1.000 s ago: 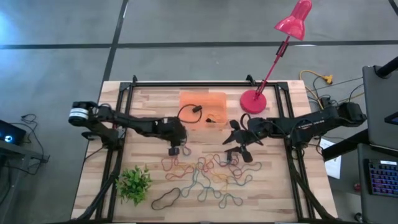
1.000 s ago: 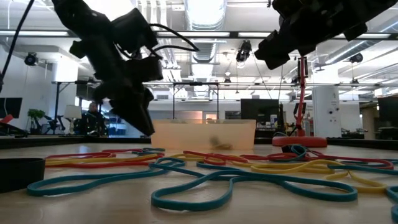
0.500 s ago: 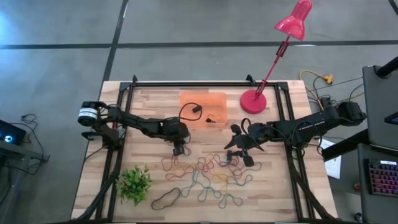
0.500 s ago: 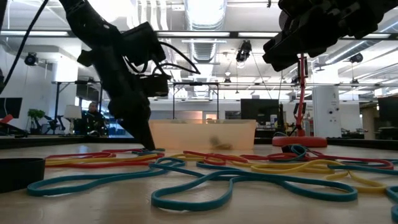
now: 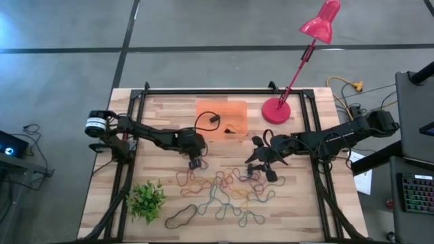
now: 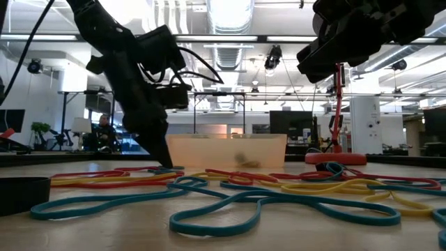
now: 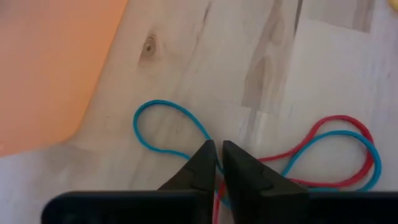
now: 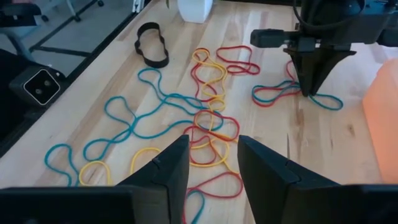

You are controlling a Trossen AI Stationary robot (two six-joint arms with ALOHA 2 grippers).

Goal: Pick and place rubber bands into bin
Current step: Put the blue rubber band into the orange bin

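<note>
Left wrist view: the left gripper point(image 7: 218, 163), open a second ago, is now pinched tight on a blue rubber band point(image 7: 163, 127) lying just beside the bin point(image 7: 50, 62), so a lift looks next; right gripper point(image 8: 211, 163) is hung half open over the pile

The left gripper point(image 7: 218, 163) has its two dark fingers point(image 7: 200, 168) pressed almost together on the wooden table point(image 7: 261, 68), with a blue rubber band point(image 7: 163, 127) pinched in the narrow slit between their tips. That band's loop lies flat on the boards to one side of the fingers, while on the other side a red rubber band point(image 7: 339, 120) and a second blue strand point(image 7: 336, 140) curve side by side in a rounded loop. A corner of the orange bin point(image 7: 50, 68) fills the edge of the picture near the blue loop, not touching it.
</note>
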